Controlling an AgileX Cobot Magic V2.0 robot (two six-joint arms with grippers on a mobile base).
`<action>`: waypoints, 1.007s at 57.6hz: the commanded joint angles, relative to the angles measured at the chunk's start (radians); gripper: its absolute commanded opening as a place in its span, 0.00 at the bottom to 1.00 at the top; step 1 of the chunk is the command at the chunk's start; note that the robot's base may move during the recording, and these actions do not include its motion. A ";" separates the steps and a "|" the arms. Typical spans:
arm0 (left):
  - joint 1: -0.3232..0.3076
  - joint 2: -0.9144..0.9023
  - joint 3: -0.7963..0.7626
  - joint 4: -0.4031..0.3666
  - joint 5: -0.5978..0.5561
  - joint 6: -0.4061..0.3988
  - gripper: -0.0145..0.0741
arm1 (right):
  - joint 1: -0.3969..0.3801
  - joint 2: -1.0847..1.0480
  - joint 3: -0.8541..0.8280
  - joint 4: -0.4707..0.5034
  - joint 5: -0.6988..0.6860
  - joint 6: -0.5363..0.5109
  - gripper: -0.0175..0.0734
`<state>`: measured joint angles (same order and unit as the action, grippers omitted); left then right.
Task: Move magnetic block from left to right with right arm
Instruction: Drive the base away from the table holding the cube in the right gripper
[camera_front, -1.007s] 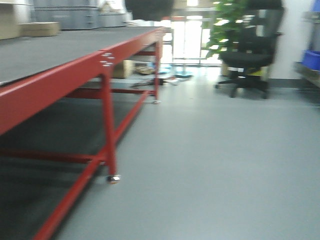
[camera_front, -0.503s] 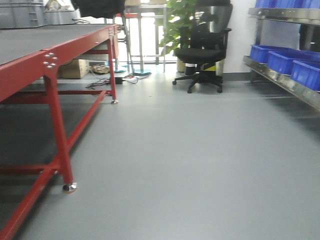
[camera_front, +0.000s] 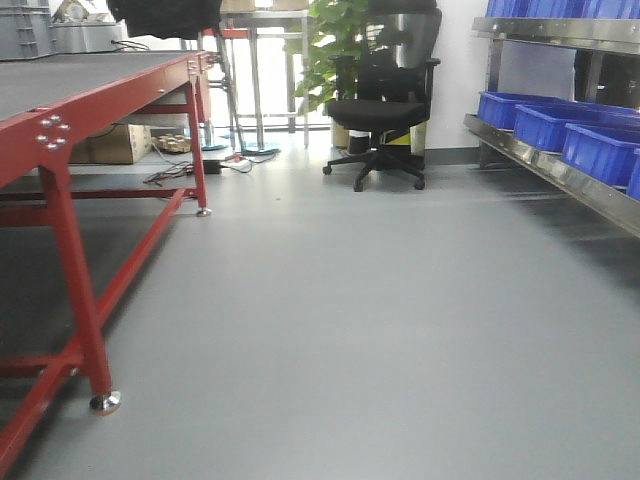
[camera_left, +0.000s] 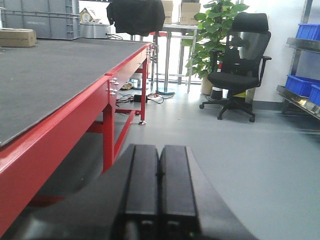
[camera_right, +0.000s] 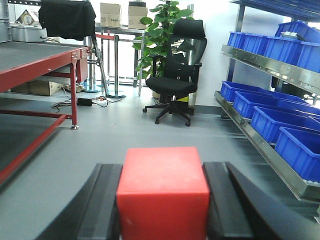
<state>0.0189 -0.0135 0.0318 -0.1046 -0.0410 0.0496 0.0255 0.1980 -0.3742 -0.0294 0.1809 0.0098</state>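
Since a second ago the red table (camera_front: 100, 100) has slid leftward in the front view. The right gripper (camera_right: 162, 172) pinches the magnetic block (camera_right: 162, 197), right of that table; the left gripper (camera_left: 159, 165), pressed together, hangs beside its edge. Beyond it stands an office chair (camera_front: 378, 105).

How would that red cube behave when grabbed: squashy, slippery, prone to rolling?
Probably stiff: the cube shows sharp edges and flat faces while held in the right tool. Its flat sides suggest sliding rather than rolling. The matte surface likely isn't very slippery.
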 joint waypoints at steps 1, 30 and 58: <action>-0.007 -0.010 0.008 -0.005 -0.091 0.002 0.02 | -0.005 0.013 -0.031 -0.008 -0.089 -0.010 0.46; -0.007 -0.010 0.008 -0.005 -0.091 0.002 0.02 | -0.005 0.013 -0.031 -0.008 -0.089 -0.010 0.46; -0.007 -0.010 0.008 -0.005 -0.091 0.002 0.02 | -0.005 0.013 -0.031 -0.008 -0.089 -0.010 0.46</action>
<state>0.0189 -0.0135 0.0318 -0.1046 -0.0410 0.0496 0.0255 0.1980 -0.3742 -0.0294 0.1809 0.0098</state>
